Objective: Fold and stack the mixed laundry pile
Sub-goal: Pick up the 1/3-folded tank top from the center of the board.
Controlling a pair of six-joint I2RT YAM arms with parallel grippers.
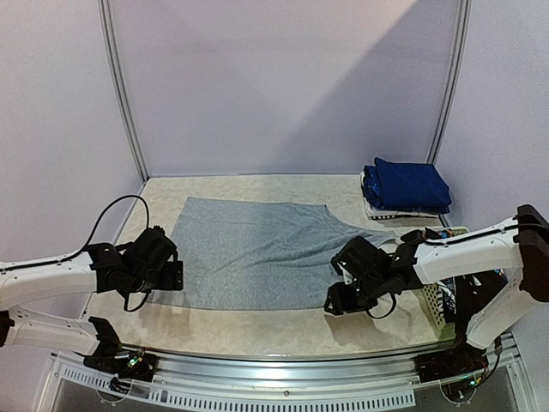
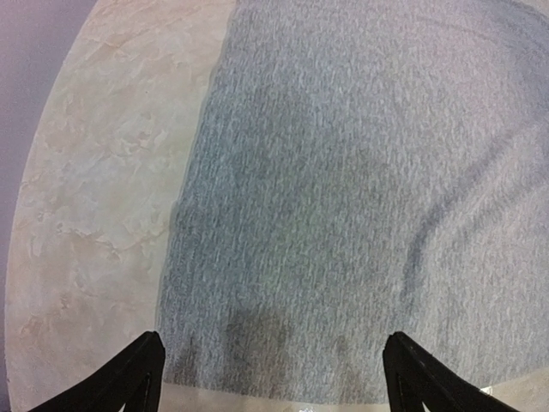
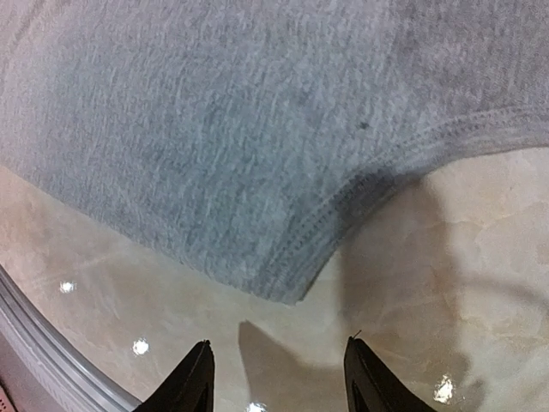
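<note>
Marbled table (image 1: 257,330): grey shirt (image 1: 257,257) flat at centre, long axis left-right; near-left hem between wide-open left claw (image 2: 274,343), near-right corner just ahead of right claw (image 3: 279,348), open, empty.

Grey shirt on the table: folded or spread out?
Spread. The grey shirt lies flat on the table, no edge turned over.

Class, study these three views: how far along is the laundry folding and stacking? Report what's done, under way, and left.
Done: folded navy blue pieces sit stacked at the far right corner. In hand: the grey shirt lies spread flat, unfolded; the left gripper and right gripper hover open at its near corners, gripping nothing. Left: folding and stacking this shirt; what the basket holds can't be seen.
</note>
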